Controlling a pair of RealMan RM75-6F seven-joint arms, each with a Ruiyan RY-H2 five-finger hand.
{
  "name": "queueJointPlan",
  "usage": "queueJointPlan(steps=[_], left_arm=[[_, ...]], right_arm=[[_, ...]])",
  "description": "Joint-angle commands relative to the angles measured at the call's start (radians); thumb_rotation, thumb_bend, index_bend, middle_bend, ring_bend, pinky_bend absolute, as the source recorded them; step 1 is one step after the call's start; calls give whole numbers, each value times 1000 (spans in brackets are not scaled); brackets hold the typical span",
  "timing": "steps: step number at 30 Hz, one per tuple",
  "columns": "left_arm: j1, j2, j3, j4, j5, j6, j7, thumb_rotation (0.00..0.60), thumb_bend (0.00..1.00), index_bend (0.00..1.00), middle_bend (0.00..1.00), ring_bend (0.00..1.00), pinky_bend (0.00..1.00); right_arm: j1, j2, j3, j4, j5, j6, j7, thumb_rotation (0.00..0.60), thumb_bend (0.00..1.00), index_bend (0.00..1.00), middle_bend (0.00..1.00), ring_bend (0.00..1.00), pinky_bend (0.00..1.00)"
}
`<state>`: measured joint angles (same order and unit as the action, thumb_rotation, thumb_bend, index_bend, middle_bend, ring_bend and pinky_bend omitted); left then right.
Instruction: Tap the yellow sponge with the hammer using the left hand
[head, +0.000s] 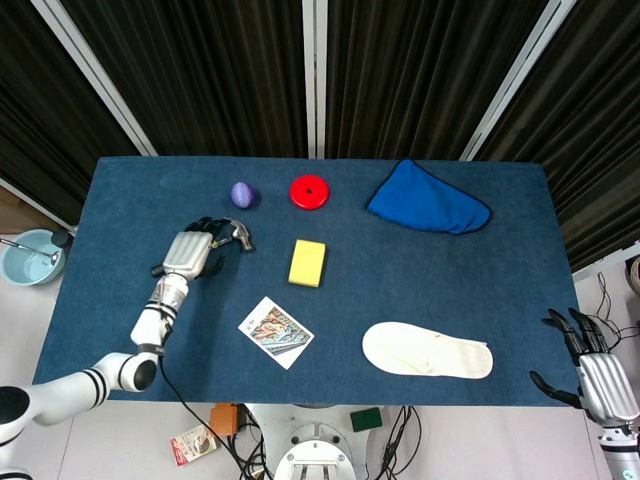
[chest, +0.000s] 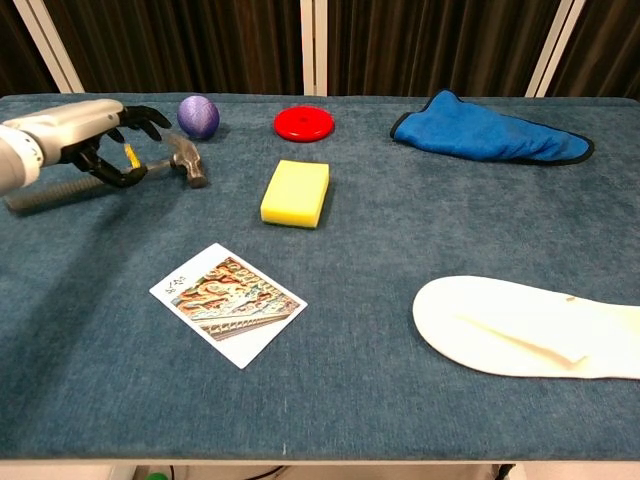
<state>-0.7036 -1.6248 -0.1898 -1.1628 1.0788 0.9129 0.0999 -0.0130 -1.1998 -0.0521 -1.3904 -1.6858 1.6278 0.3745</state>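
Left hand (chest: 85, 135) well to the left of the yellow sponge (chest: 296, 193), fingers opening around the handle of the hammer (chest: 150, 168), whose head lies low over the worktop (chest: 400, 380) (contact not discernible). The sponge lies flat near the middle, clear of the tool. I judge this the set-down step; next I must lift clear. Right hand (head: 598, 375) idle off the worktop's corner, fingers spread, holding nothing.

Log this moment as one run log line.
left hand: releasing hammer | yellow sponge: untouched, apart from hammer | right hand: open, off table
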Motion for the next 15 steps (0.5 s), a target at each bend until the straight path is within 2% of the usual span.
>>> queueJointPlan(steps=[1, 5, 9, 15], left_arm=[[37, 51, 13, -66, -21, 34, 50, 600, 259, 69, 89, 14, 109], [106, 144, 23, -187, -10, 126, 59, 600, 239, 68, 94, 16, 108], [207, 244, 55, -287, 43, 285, 73, 600, 238, 92, 131, 46, 109], [388, 360, 153, -339, 172, 523, 44, 600, 239, 135, 148, 46, 105]], right_arm=[[0, 2, 1, -1, -1, 3, 1, 600, 200, 25, 207, 0, 78], [-1, 12, 5, -3, 4, 6, 5, 600, 200, 26, 207, 0, 78], [4, 26, 9, 0, 16, -7, 20, 600, 200, 29, 207, 0, 84], [15, 27, 16, 13, 17, -16, 26, 600, 201, 32, 203, 0, 84]])
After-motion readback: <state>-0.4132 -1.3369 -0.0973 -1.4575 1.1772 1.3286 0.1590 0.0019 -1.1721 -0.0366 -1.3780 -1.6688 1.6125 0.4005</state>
